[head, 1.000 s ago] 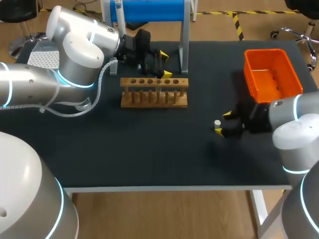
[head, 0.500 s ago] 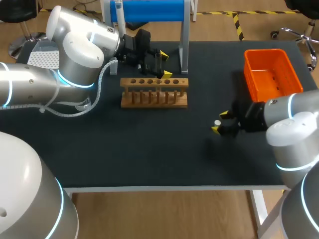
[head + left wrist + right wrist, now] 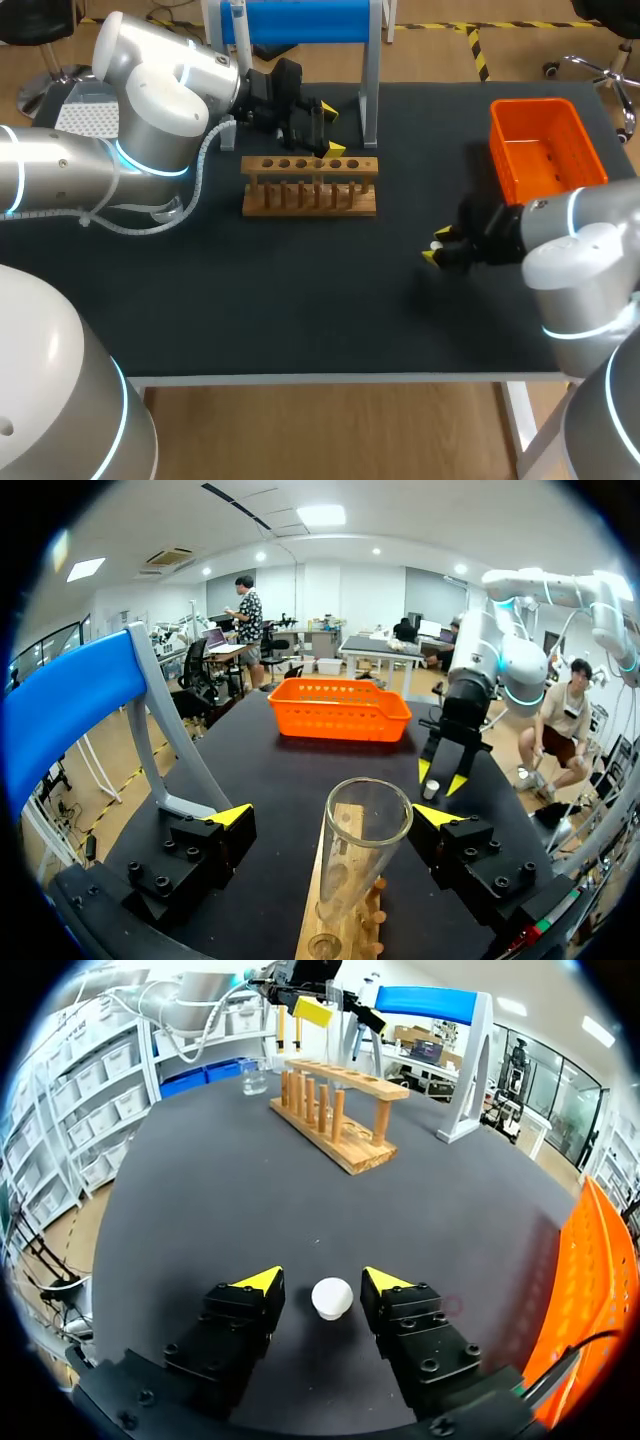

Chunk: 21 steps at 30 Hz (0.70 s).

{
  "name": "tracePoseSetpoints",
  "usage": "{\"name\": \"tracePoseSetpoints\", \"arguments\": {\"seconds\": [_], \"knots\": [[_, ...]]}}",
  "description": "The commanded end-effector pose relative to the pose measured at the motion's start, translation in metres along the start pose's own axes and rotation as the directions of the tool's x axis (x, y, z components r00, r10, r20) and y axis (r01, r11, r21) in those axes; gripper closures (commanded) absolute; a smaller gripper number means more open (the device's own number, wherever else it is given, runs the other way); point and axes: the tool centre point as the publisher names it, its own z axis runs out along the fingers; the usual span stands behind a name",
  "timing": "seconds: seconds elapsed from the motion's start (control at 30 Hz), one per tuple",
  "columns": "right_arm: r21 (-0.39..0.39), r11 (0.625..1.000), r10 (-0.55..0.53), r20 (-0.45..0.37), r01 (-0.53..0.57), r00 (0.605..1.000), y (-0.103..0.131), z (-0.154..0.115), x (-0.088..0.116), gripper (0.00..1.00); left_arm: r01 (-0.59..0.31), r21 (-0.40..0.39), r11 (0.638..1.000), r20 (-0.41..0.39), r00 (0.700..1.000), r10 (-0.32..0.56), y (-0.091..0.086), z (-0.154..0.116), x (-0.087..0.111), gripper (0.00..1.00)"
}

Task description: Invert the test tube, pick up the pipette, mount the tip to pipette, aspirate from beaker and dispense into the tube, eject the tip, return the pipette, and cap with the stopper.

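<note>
A glass test tube (image 3: 365, 852) stands mouth-up in the wooden rack (image 3: 310, 187), between the wide-open fingers of my left gripper (image 3: 331, 129), which do not touch it. On the black table toward the right sits a small white stopper (image 3: 332, 1298). My right gripper (image 3: 324, 1282) straddles the stopper low over the table, with a narrow gap showing on each side of it. In the head view the stopper (image 3: 437, 244) shows between the right gripper's (image 3: 434, 247) yellow tips. The left wrist view also catches the right gripper (image 3: 437, 776) over the stopper (image 3: 430, 790).
An orange basket (image 3: 545, 150) lies at the back right, just behind my right arm. A blue-topped stand (image 3: 300, 20) rises behind the rack. A glass beaker (image 3: 254, 1080) sits beyond the rack's far end. Bare table lies between the rack (image 3: 340, 1112) and the stopper.
My right gripper has slid left so its fingers flank the stopper, and they have narrowed toward it. The left arm and the tube have not moved.
</note>
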Motion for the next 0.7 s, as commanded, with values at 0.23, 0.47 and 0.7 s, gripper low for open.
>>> {"name": "tracePoseSetpoints", "arguments": {"seconds": [0.23, 0.47, 0.7], "knots": [[0.006, 1.0, 0.003, 0.024, -0.003, 1.0, 0.0005, 0.004, -0.0004, 0.52, 0.001, -0.003, 1.0, -0.005, 1.0, -0.001, -0.0004, 0.0001, -0.0014, 0.0], [0.012, 1.0, 0.009, 0.033, -0.009, 0.999, -0.0006, 0.0054, -0.003, 0.54, 0.001, -0.003, 1.0, -0.005, 1.0, -0.001, -0.0004, 0.0001, -0.0014, 0.0], [0.019, 1.0, 0.007, 0.029, -0.007, 1.0, -0.0023, 0.0061, -0.0023, 0.58, 0.001, -0.003, 1.0, -0.005, 1.0, -0.001, -0.0004, 0.0001, -0.0014, 0.0]]}}
